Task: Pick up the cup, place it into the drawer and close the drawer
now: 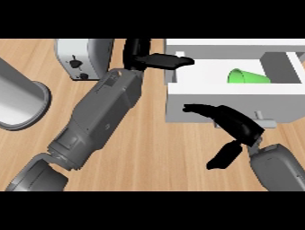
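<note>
A small bright green cup point(248, 77), a tapered cone shape with a smooth plain wall, lies on its side inside the open white drawer point(241, 96). Its long axis runs roughly across the view: the wider end points toward the view's left and the narrower base toward the right, where it meets the drawer's grey inner wall. Whether the mouth is fully visible cannot be told.

The drawer is a white box with a pale front panel toward the robot and a small grey handle point(263, 121) on that panel.

The right hand point(238, 126) sits against the drawer's front panel, its black fingers point(204, 109) stretched out toward the left along the panel and its thumb point(222, 156) hanging apart below; it holds nothing.

The left hand point(148, 60) reaches up beside the drawer's left wall, fingers extended straight toward the drawer's rim, holding nothing.

On the wooden counter point(148, 152), a silver toaster point(83, 58) stands at the top left, and a large grey metal cylinder point(12, 96) lies at the left edge.
</note>
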Controlling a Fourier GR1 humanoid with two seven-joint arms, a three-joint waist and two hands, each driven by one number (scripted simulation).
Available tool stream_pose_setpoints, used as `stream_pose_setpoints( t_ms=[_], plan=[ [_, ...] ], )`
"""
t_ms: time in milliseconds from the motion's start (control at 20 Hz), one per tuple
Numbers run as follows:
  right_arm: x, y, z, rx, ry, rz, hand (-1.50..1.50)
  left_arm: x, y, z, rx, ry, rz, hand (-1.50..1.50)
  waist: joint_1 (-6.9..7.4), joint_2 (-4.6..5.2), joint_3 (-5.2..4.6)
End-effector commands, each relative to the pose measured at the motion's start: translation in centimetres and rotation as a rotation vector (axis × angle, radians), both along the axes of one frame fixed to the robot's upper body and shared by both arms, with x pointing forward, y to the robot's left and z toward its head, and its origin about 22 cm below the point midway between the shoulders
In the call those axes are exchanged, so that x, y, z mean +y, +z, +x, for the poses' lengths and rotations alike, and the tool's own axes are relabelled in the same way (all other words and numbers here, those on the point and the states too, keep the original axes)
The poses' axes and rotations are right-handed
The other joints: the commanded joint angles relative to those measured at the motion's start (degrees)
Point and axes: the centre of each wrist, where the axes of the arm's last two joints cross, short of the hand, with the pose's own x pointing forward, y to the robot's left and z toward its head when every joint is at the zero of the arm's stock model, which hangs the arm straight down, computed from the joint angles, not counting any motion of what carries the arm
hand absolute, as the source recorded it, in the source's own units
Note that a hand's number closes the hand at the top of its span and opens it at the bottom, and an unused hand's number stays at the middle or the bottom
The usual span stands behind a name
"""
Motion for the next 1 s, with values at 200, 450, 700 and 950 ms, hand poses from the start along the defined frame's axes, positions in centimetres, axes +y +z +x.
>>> stream_pose_setpoints(
  t_ms=[200, 450, 700, 950],
  plan=[
    [-1.0, -6.3, 4.7, 0.047, -0.022, -0.159, 1.50, 1.7, -0.9, -0.6, -0.015, 0.013, -0.064, -1.50, 3.30, -0.15, 0.06],
    [-1.9, -6.1, 7.5, -0.036, -0.101, -0.062, 1.50, 6.3, -2.6, -0.7, -0.001, -0.008, -0.056, -1.50, 5.55, 0.30, 0.16],
    [-3.9, -4.2, 10.1, -0.109, -0.204, 0.023, 1.50, 7.1, -2.6, -1.2, 0.007, -0.042, -0.069, -1.50, 7.10, 0.70, 0.24],
    [-6.8, 1.2, 13.1, -0.199, -0.311, 0.059, 1.50, 9.6, -2.9, -1.3, 0.008, -0.047, -0.063, -1.50, 8.92, 1.35, 0.25]
  ],
)
